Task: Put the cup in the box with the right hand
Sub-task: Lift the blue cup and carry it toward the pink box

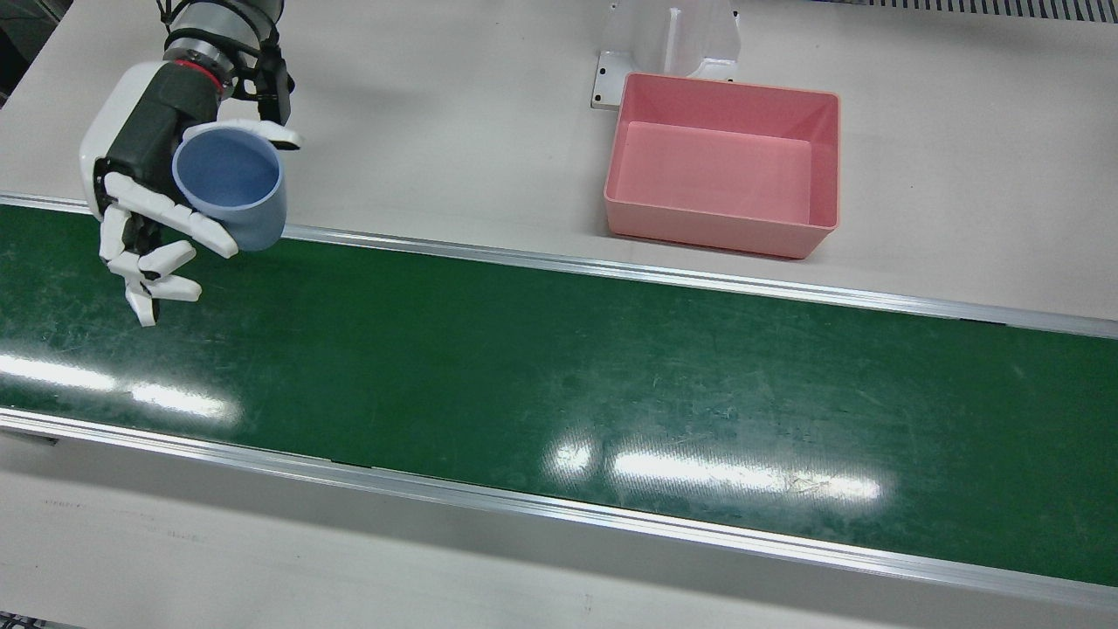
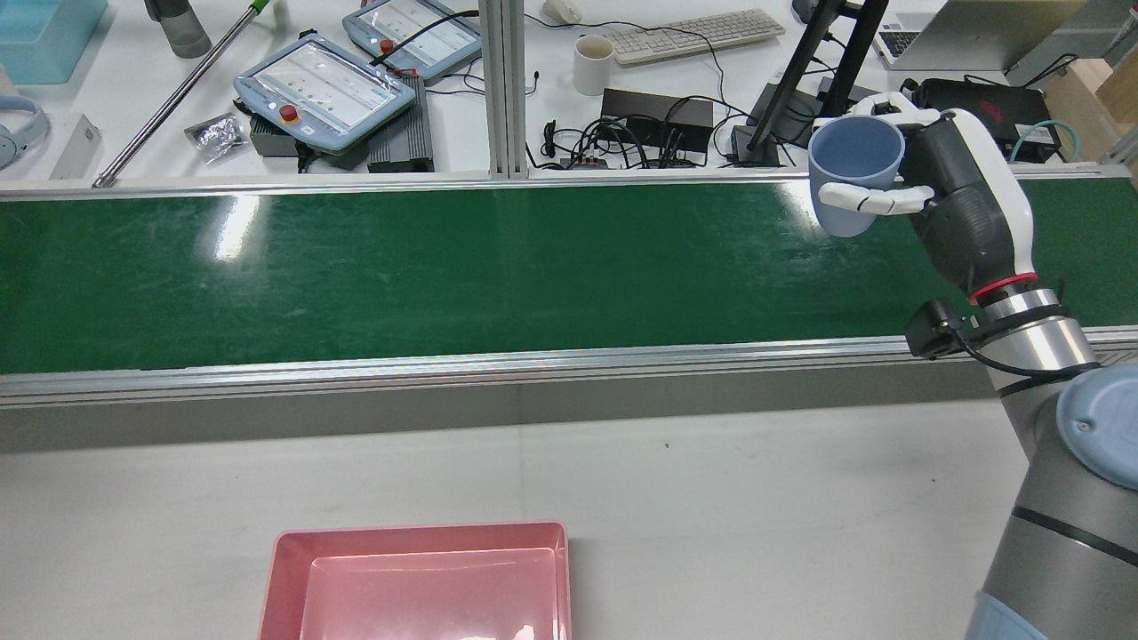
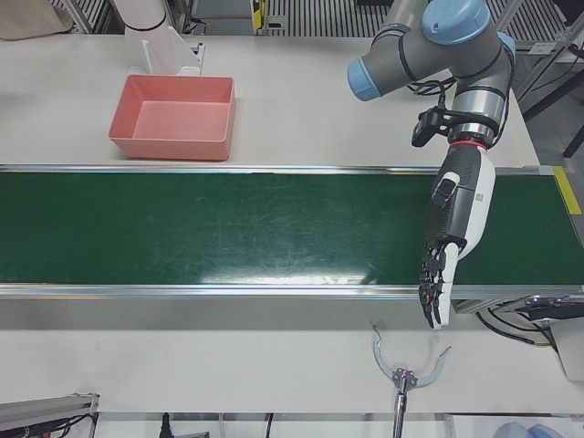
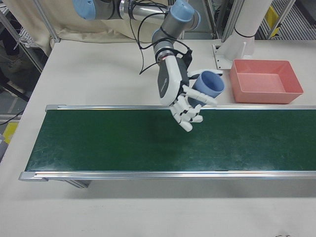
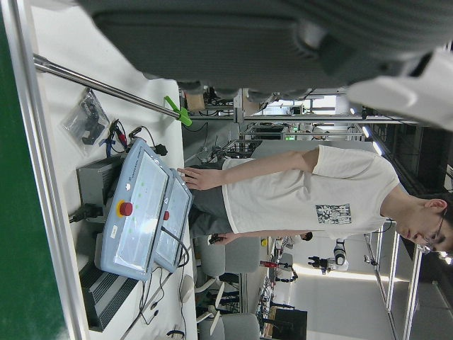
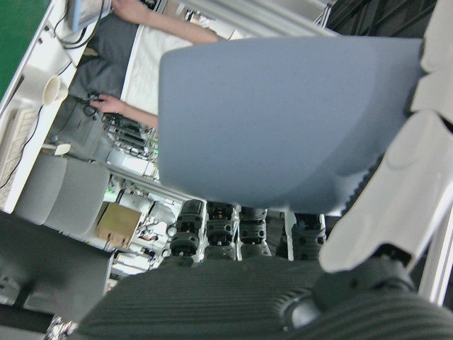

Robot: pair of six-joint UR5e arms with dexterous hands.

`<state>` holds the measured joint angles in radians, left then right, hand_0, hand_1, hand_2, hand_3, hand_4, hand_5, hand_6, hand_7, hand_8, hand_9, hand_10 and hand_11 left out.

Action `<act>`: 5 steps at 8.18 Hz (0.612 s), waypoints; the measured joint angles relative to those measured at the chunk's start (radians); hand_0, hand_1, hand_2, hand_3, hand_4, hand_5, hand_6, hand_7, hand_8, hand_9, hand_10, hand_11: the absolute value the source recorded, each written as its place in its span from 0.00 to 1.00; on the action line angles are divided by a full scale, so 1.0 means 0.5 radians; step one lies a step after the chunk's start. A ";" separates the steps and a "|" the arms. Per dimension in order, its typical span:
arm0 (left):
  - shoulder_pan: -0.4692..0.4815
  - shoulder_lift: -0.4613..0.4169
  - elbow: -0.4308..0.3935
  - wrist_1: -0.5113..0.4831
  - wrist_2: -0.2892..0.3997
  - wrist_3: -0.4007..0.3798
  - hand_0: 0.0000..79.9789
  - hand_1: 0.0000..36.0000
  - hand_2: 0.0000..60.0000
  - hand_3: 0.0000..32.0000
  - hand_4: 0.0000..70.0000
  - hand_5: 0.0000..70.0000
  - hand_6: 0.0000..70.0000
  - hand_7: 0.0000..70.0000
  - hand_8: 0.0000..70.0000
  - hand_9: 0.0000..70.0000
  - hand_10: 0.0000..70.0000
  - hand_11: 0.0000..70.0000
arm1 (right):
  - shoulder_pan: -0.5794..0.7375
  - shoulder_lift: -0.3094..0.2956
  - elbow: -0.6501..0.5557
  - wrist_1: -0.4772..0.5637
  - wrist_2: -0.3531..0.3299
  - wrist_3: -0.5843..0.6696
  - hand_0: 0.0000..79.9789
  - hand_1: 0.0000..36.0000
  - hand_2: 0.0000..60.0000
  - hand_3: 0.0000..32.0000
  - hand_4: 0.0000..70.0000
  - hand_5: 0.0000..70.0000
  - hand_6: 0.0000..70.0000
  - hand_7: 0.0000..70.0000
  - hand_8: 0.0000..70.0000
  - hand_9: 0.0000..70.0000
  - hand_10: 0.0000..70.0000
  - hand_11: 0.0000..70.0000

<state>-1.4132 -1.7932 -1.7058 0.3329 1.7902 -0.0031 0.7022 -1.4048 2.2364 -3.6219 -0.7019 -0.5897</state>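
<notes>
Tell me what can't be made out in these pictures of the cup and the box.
- Pink box: the rear view's bottom edge cuts off its near part.
- Blue cup: part of its left side is covered by the right hand in the front view; the right hand view shows only its side.
- Left hand: its hand view shows only a blurred part of the hand along the top, so its fingers' spread is only seen small in the left-front view.

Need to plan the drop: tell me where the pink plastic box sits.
In the front view the empty pink plastic box sits on the white table beyond the green conveyor belt, right of centre, by a white pedestal.
</notes>
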 measured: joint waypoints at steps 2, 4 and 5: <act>0.000 0.000 0.000 0.000 0.000 0.000 0.00 0.00 0.00 0.00 0.00 0.00 0.00 0.00 0.00 0.00 0.00 0.00 | -0.298 0.051 0.399 -0.018 0.017 -0.446 0.59 0.44 0.84 0.00 1.00 0.04 0.36 1.00 0.44 0.80 0.30 0.42; 0.000 0.000 0.000 0.000 0.000 0.000 0.00 0.00 0.00 0.00 0.00 0.00 0.00 0.00 0.00 0.00 0.00 0.00 | -0.678 0.187 0.559 0.000 0.033 -0.875 0.59 0.42 0.80 0.00 1.00 0.04 0.35 1.00 0.44 0.79 0.31 0.43; 0.000 0.000 0.000 0.000 0.000 0.000 0.00 0.00 0.00 0.00 0.00 0.00 0.00 0.00 0.00 0.00 0.00 0.00 | -0.843 0.232 0.555 0.072 0.047 -1.057 0.59 0.41 0.77 0.00 1.00 0.04 0.35 1.00 0.43 0.79 0.32 0.45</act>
<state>-1.4132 -1.7933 -1.7058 0.3329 1.7901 -0.0030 0.2809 -1.2886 2.5139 -3.5860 -0.6781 -1.1180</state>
